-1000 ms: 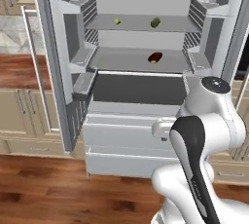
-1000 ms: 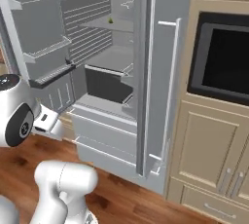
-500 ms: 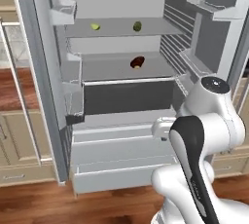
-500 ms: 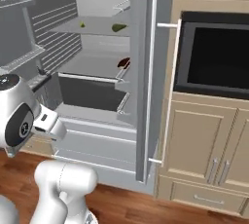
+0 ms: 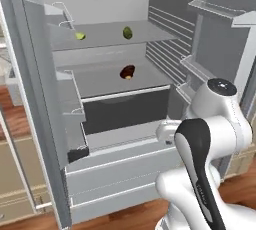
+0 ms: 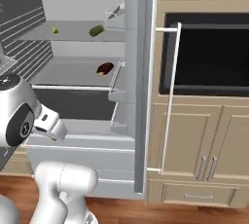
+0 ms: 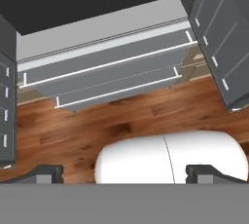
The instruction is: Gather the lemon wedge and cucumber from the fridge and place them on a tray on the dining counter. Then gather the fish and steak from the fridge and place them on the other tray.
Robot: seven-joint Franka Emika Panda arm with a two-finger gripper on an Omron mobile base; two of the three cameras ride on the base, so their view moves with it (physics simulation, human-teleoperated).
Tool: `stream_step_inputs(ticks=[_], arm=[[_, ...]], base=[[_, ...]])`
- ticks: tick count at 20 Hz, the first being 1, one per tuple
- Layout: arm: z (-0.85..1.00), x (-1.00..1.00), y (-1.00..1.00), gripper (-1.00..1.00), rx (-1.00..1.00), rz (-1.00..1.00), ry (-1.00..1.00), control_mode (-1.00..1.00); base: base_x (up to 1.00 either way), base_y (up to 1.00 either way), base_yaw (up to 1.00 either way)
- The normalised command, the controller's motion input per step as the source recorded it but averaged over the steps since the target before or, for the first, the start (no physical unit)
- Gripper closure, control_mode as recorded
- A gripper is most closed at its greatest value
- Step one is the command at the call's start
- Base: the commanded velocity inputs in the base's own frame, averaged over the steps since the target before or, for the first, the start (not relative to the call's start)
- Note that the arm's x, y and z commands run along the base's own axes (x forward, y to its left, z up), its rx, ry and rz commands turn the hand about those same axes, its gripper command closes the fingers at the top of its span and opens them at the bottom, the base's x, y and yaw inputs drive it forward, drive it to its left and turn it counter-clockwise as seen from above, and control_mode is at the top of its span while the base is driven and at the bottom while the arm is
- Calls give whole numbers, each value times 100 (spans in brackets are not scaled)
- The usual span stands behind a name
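The fridge (image 5: 35, 89) stands open before me. On its upper shelf lie the small yellow lemon wedge (image 5: 80, 36) (image 6: 55, 30) and, to its right, the stubby green cucumber (image 5: 127, 32) (image 6: 97, 30). One shelf lower sits the dark reddish steak (image 5: 127, 71) (image 6: 104, 68). My arm is folded low in front of the drawers, well short of the shelves. In the hand view my gripper (image 7: 124, 173) is open and empty, pointing down at the fridge drawers (image 7: 107, 67) and the floor. The fish, both trays and the dining counter are out of view.
Both fridge doors hang wide, the right one (image 5: 225, 39) with its bins close beside my arm. A black built-in oven (image 6: 209, 55) and beige cabinets (image 6: 209, 155) flank the fridge on the right. Wood floor (image 7: 121, 116) lies below the drawers.
The whole picture has shifted and the fridge has grown larger, so the base has driven closer. The arm's folded pose and the open gripper are unchanged.
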Motion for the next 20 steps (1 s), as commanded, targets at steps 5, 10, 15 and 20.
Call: stream_step_inputs(ticks=[5, 10, 15, 20], arm=[[0, 0, 0, -100, 0, 0, 0, 100], [0, 0, 0, -100, 0, 0, 0, 100], [0, 0, 0, -100, 0, 0, 0, 100], [0, 0, 0, -100, 0, 0, 0, 100]], base=[[48, 44, -25], [60, 23, -6], [64, 2, 7], [64, 0, 12]])
